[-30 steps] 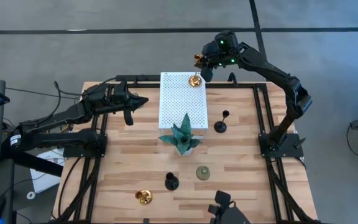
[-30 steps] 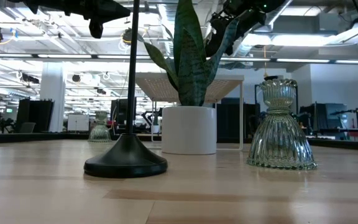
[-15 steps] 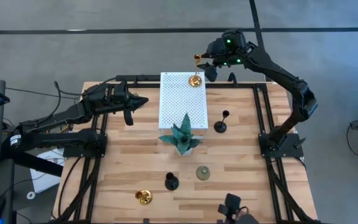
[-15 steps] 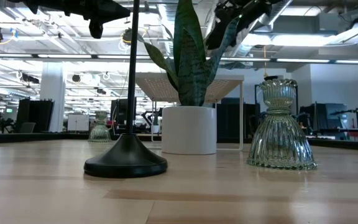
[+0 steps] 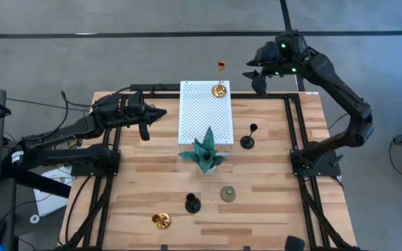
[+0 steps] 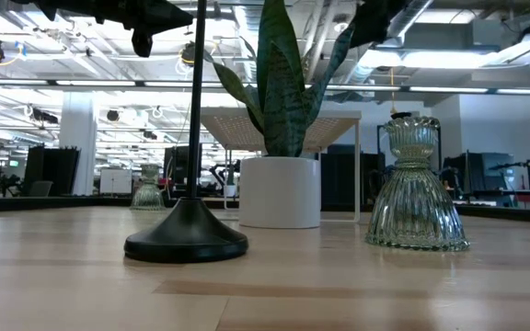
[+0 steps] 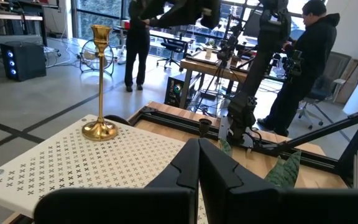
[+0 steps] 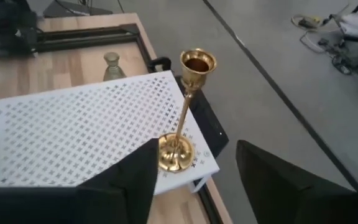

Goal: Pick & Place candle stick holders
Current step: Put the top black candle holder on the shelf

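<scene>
The right gripper (image 5: 255, 78) has let go and backs off, fingers apart, leaving a gold holder (image 5: 220, 89) upright on the board (image 5: 201, 115); left gripper (image 5: 145, 125) waits shut.

The wooden table (image 5: 271, 174) carries a white board (image 5: 201, 118), a plant (image 5: 204, 152), two black holders (image 5: 248, 141) (image 5: 192, 203), a grey-green holder (image 5: 227, 194) and another gold holder (image 5: 160, 221).

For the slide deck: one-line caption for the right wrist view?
Gold candle stick holder standing upright at the white perforated board's corner, right pincer open and apart from it.
</scene>
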### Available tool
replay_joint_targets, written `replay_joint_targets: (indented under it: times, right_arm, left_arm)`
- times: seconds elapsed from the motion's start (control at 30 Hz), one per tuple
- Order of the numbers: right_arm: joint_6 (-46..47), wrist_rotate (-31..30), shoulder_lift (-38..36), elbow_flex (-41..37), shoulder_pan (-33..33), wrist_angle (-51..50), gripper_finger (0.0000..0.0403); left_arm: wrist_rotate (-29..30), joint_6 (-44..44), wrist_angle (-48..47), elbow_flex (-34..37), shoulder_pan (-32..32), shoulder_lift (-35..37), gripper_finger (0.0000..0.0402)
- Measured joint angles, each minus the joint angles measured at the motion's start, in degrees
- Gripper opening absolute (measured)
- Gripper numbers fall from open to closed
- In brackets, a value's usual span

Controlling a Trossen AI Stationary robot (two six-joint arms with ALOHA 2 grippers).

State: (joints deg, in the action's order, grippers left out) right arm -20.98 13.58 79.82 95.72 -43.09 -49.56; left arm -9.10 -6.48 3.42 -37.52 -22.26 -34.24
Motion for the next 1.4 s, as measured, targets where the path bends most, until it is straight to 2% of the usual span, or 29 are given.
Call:
replay_joint_targets:
  times: [0.1, 0.2, 0.27, 0.33, 0.47, 0.8, 1.4]
  right_arm:
    - [0.0, 0.0, -1.7, 0.0, 0.8, -0.2, 0.0148]
    - [0.0, 0.1, -3.1, 0.0, 1.5, -0.8, 0.0082]
    - [0.0, 0.3, -3.8, 0.0, 1.9, -3.4, 0.0034]
    - [0.1, 0.3, -4.3, 0.0, 1.8, -7.1, 0.0010]
    - [1.9, 0.3, -6.5, -1.8, 2.1, -10.5, 0.0008]
    - [7.0, 0.5, -18.9, -14.9, 4.0, -1.5, 0.0001]
    - [20.2, -0.2, -37.6, -32.6, 4.1, -0.7, 0.0000]
  left_arm:
    - [0.0, 0.0, 0.0, 0.0, 0.0, 0.0, 0.0004]
    - [0.0, 0.0, 0.0, 0.0, 0.0, 0.0, 0.0004]
    - [0.0, 0.0, 0.0, 0.0, 0.0, 0.0, 0.0004]
    - [0.0, 0.0, 0.0, 0.0, 0.0, 0.0, 0.0004]
    - [0.0, 0.0, 0.0, 0.0, 0.0, 0.0, 0.0004]
    - [0.0, 0.0, 0.0, 0.0, 0.0, 0.0, 0.0004]
    - [0.0, 0.0, 0.0, 0.0, 0.0, 0.0, 0.0004]
